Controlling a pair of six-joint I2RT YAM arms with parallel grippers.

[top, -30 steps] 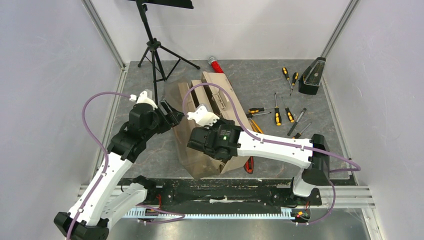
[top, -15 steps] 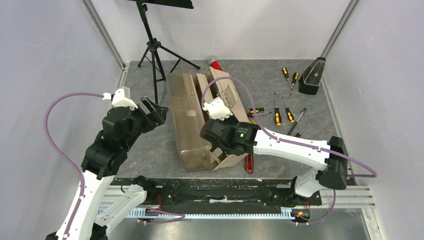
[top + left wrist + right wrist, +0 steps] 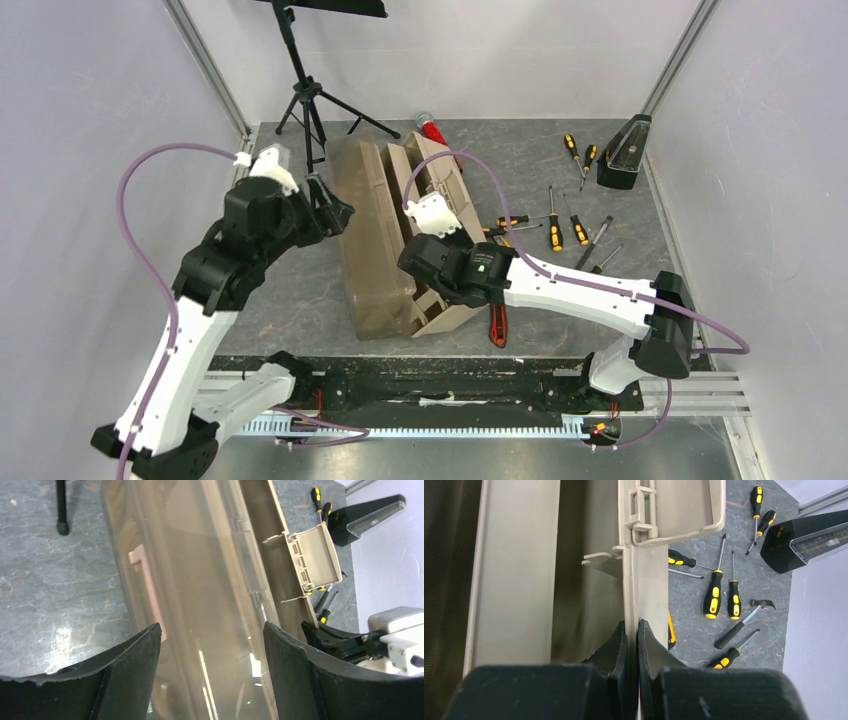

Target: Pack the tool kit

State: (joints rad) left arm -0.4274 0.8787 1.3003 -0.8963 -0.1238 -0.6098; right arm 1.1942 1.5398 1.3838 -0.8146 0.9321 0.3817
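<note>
The translucent tan toolbox (image 3: 378,240) lies open mid-table, its lid part on the left and its tray part (image 3: 440,180) on the right. My right gripper (image 3: 420,268) is shut on the thin wall of the toolbox (image 3: 631,580); the fingertips (image 3: 647,635) pinch it from both sides. My left gripper (image 3: 336,212) is open and empty, hovering at the lid's left side; its view looks down on the lid (image 3: 200,580) and cream handle (image 3: 147,590). Black-yellow screwdrivers (image 3: 553,230), a small hammer (image 3: 595,243), an orange knife (image 3: 671,630) and a red knife (image 3: 497,328) lie right of the box.
A black wedge-shaped metronome (image 3: 625,152) stands at the far right. A red glittery cylinder (image 3: 430,128) lies behind the box. A black tripod stand (image 3: 310,100) stands at the far left, close to my left arm. Two more screwdrivers (image 3: 572,150) lie near the metronome.
The toolbox has shifted a little left on the table. My left gripper pulled back left, then came forward to the lid's edge. My right gripper stayed clamped on the box wall.
</note>
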